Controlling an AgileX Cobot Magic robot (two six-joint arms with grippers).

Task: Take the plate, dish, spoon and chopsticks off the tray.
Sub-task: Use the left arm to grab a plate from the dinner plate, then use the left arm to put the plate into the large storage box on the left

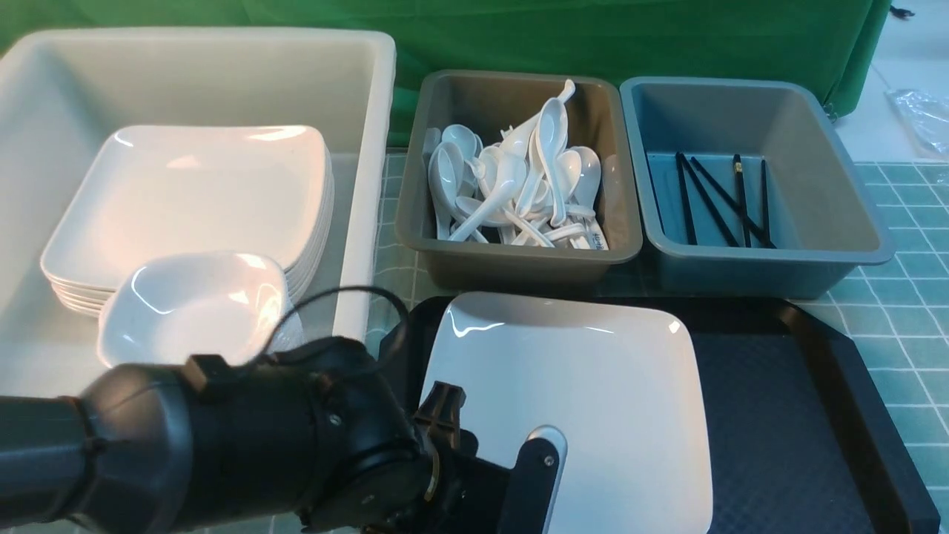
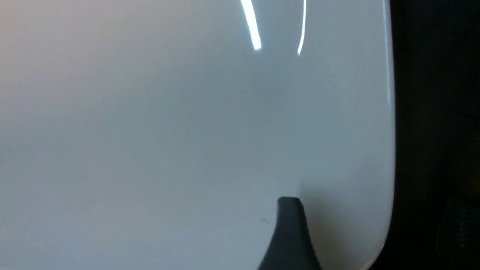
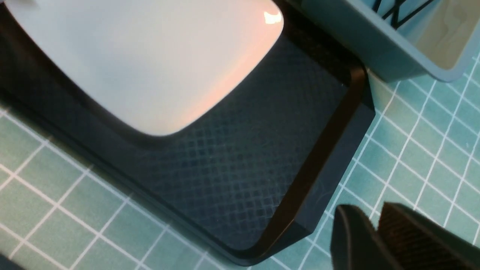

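Observation:
A large white square plate (image 1: 578, 386) lies on the left half of the black tray (image 1: 786, 415); nothing else shows on the tray. My left gripper (image 2: 371, 213) is open at the plate's near-left edge, straddling the rim. One of its fingers (image 1: 543, 454) hangs over the plate's face, and the other is lost in the dark beside the rim. My right gripper (image 3: 375, 219) is part open and empty, hovering over the green mat just off the tray's corner (image 3: 300, 228). A small white dish (image 1: 193, 304) sits in the white tub.
The white tub (image 1: 367, 148) at the left holds a stack of plates (image 1: 193, 200) behind the dish. Behind the tray, a grey tub (image 1: 519, 256) holds several white spoons (image 1: 519, 185) and a blue tub (image 1: 764, 263) holds black chopsticks (image 1: 712, 200). A green backdrop closes the far side.

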